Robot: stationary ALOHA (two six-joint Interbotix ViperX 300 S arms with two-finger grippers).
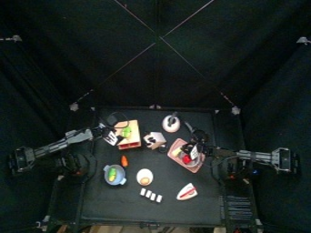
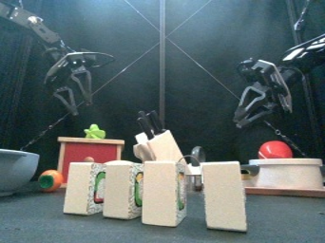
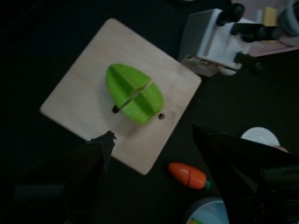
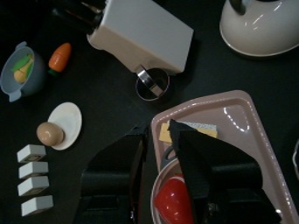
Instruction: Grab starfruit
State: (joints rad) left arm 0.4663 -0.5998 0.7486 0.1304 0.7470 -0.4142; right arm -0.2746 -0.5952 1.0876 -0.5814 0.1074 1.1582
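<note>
My left pincer (image 2: 70,84) hangs above the table (image 1: 91,205) with its jaws spread wide and nothing between them. From my left wrist I look down on the starfruit (image 3: 136,92), a lumpy yellowish-green thing lying in the middle of the pale square board (image 3: 87,74). My own jaws are only dark shapes at the bottom of that view, and they cover a corner of the board. In the front view the starfruit (image 2: 94,132) is just a small green lump sitting on top of the board's box-like edge (image 2: 90,152), partly behind the row of white blocks (image 2: 162,195). From above, the board (image 1: 126,133) is plain and the fruit on it shows as a small green blob.

My right pincer (image 2: 260,97) hangs over the pink tray (image 4: 228,131), jaws apart and empty. They hide part of the tray and of the red thing (image 4: 174,199) in it, which I cannot identify.
</note>
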